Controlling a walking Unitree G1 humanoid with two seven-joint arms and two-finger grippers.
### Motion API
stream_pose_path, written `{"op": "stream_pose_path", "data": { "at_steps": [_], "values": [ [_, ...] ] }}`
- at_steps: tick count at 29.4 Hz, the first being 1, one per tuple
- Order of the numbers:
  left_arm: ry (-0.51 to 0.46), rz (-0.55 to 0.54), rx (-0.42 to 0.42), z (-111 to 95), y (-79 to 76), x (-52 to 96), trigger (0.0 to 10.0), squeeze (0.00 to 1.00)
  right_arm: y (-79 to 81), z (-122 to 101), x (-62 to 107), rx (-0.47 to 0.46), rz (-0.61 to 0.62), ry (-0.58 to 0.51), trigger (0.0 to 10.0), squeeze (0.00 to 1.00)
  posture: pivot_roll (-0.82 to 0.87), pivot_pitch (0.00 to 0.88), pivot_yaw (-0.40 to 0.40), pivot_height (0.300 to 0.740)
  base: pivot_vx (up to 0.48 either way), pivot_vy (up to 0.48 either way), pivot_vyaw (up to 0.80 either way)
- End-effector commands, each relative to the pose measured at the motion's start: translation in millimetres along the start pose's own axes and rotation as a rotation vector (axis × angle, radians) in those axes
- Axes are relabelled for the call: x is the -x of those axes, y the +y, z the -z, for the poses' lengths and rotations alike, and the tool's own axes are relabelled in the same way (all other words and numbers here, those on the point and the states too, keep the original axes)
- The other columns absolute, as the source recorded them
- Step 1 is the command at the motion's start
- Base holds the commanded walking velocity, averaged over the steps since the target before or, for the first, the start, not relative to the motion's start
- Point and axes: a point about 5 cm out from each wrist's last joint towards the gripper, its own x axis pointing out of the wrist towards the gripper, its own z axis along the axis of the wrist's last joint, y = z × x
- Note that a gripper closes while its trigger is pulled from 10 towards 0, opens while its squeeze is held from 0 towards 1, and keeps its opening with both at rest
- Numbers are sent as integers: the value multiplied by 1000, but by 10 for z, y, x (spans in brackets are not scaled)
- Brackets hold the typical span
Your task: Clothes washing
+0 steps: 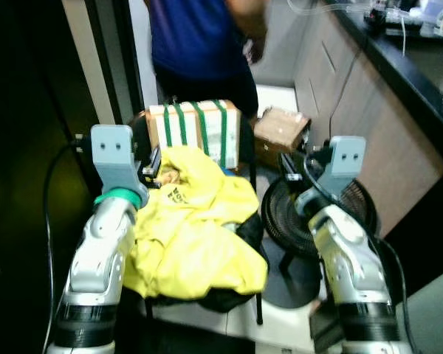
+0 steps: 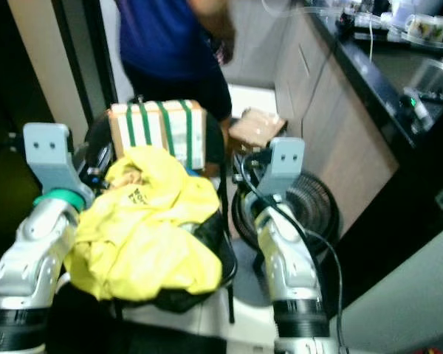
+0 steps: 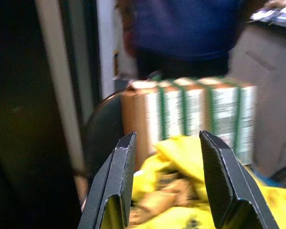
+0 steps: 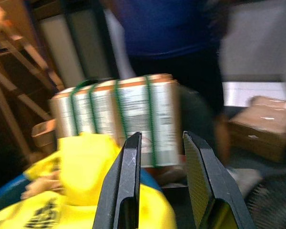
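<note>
While both claws hang spread and empty, left claw (image 3: 167, 181) and right claw (image 4: 159, 186) flanking the yellow shirt (image 1: 188, 228) heaped on the chair (image 1: 244, 228), you risk dragging the shirt onto the fan (image 1: 288, 214) beside it.

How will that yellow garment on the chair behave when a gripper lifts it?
The yellow garment lies crumpled in loose folds, so it is probably floppy and will sag from one pinch. It drapes over the chair edge, so it may drag. Likely light.
</note>
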Motion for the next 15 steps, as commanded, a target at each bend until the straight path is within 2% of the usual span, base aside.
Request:
{"op": "stream_pose_path", "data": {
  "at_steps": [1, 4, 15],
  "values": [
    [16, -8, 9, 38, 1, 9, 10000, 0, -13, -21, 4, -1, -6, -5, 10000, 0, 73, 34, 14, 740, 412, 0, 0],
    [7, -22, 38, 8, 7, 7, 10000, 0, 1, -12, 20, 5, -35, 8, 10000, 0, 77, 27, 3, 740, 406, 0, 0],
    [11, -7, 38, 28, -54, 15, 10000, 0, 67, 19, 0, -23, -65, 3, 10000, 0, 76, 16, -2, 740, 396, 0, 0]
  ]
}}
